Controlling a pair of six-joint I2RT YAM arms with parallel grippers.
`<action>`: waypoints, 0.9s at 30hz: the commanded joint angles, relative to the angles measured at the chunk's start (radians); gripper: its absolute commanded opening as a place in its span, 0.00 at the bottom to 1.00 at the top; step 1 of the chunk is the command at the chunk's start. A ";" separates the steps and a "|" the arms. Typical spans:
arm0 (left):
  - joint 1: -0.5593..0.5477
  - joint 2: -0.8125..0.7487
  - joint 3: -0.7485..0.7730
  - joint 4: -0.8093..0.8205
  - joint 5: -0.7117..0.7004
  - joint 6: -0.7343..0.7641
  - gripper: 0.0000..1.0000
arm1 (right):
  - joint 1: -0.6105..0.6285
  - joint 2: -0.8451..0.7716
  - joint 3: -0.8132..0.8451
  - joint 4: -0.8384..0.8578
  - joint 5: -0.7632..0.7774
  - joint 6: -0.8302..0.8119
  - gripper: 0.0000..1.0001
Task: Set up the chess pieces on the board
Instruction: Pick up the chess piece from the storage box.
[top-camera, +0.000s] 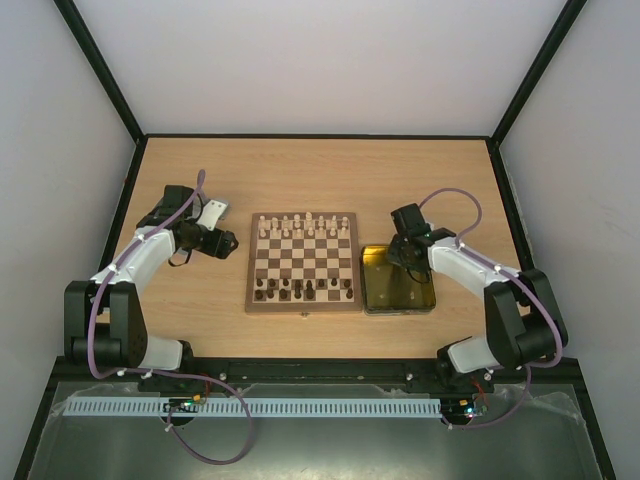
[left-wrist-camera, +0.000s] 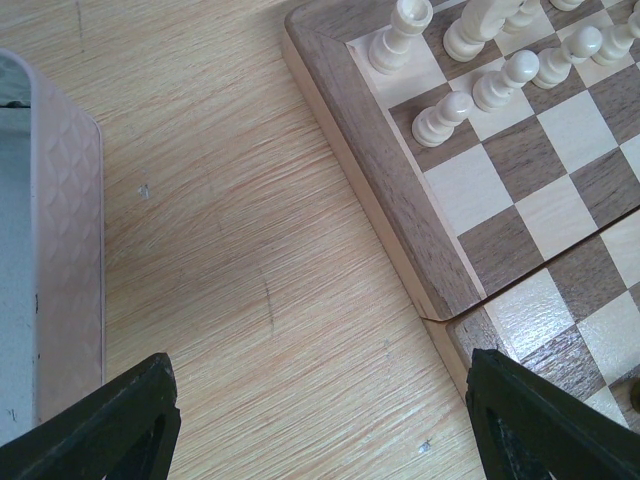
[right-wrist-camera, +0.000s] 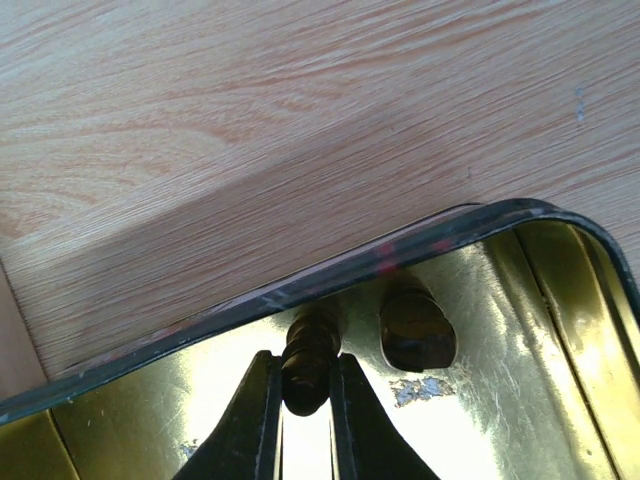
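Observation:
The board (top-camera: 303, 308) lies mid-table, with pale chess pieces (top-camera: 305, 226) along its far side and dark ones (top-camera: 305, 290) along its near side. My right gripper (right-wrist-camera: 305, 375) is down in the yellow-lined tin (right-wrist-camera: 450, 235), shut on a dark brown chess piece (right-wrist-camera: 308, 345) near the tin's wall. A second dark piece (right-wrist-camera: 415, 330) lies just right of it. My left gripper (left-wrist-camera: 320, 400) hangs open over bare table beside the board's left rim (left-wrist-camera: 400, 200), holding nothing. Pale pieces (left-wrist-camera: 500, 85) stand on the corner squares there.
The tin (top-camera: 385, 285) sits against the board's right edge, under my right gripper (top-camera: 405, 255). A pale pinkish open box lies left of the board, close to my left gripper (top-camera: 225, 243), and its edge (left-wrist-camera: 60, 250) shows in the left wrist view.

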 joint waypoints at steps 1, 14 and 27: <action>0.007 0.008 -0.014 -0.002 0.003 0.007 0.79 | -0.004 -0.072 0.000 -0.042 0.040 -0.006 0.02; 0.007 0.001 -0.011 -0.006 0.000 0.003 0.79 | -0.003 -0.164 -0.010 -0.096 0.051 -0.023 0.02; 0.007 0.004 -0.009 -0.005 -0.003 0.000 0.79 | 0.215 -0.193 0.087 -0.207 0.114 0.016 0.02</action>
